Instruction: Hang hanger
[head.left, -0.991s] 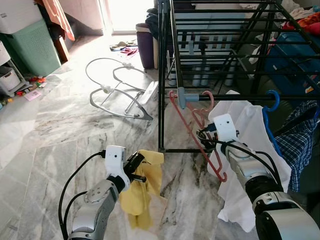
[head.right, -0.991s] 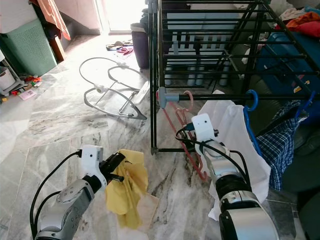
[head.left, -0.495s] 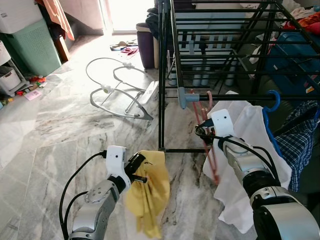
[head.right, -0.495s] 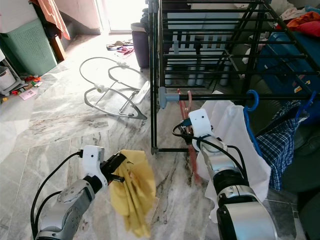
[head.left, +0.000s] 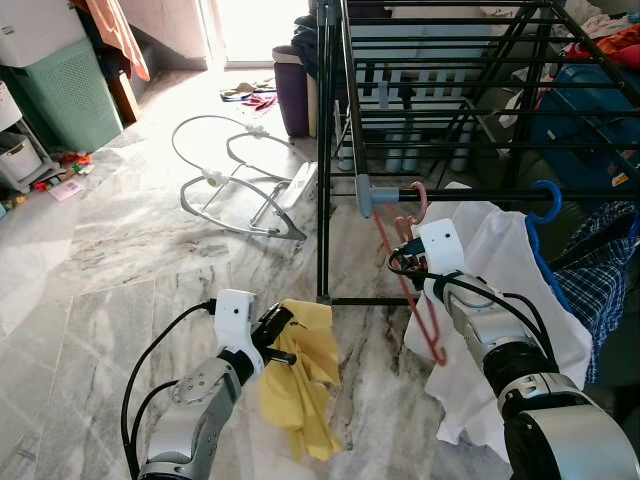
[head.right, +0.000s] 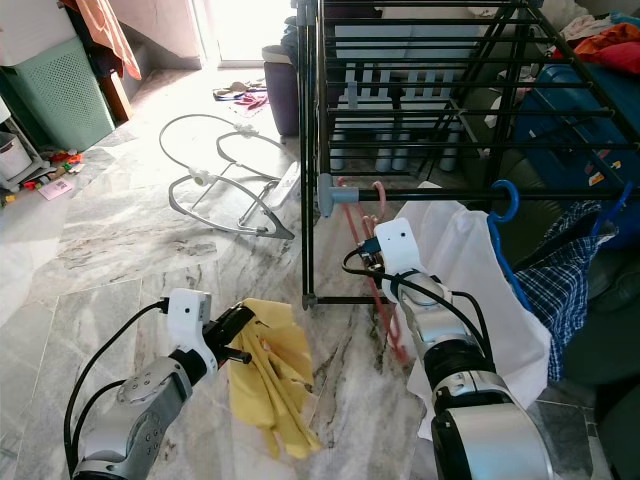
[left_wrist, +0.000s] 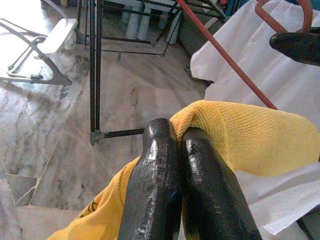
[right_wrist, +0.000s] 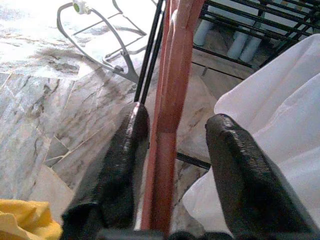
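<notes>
Our right gripper (right_wrist: 172, 165) stands with its two black fingers (right_wrist: 122, 150) spread apart on either side of the red hanger (head.left: 405, 285), the plastic running up between them; one finger lies close against the plastic, the other stands apart from it. Above the gripper, the hanger's hook (head.left: 420, 196) is looped over the lowest black rail of the drying rack (head.left: 340, 150), right beside a grey end cap (head.left: 367, 194) on that rail. Below the gripper, the hanger slants down toward the marble floor (head.left: 120, 260), its lower end in front of a white cloth (head.left: 500, 270) that drapes from the same rail. Beyond the white cloth, away from our right gripper, a blue hanger (head.left: 545, 210) hooks onto the rail and a blue checked garment (head.left: 600, 280) hangs next to it.

Our left gripper (left_wrist: 177, 137) has its fingers pressed together on a yellow cloth (head.left: 300, 380), a fold of the knit fabric bulging out just past the fingertips while the rest of it trails down from the gripper toward the floor. Across from this gripper, past the rack's corner post, we see the red hanger and the white cloth. Farther off on the floor lies a bent metal frame (head.left: 235, 185), and well away at the edge of the room stands a green basket (head.left: 70, 95)
</notes>
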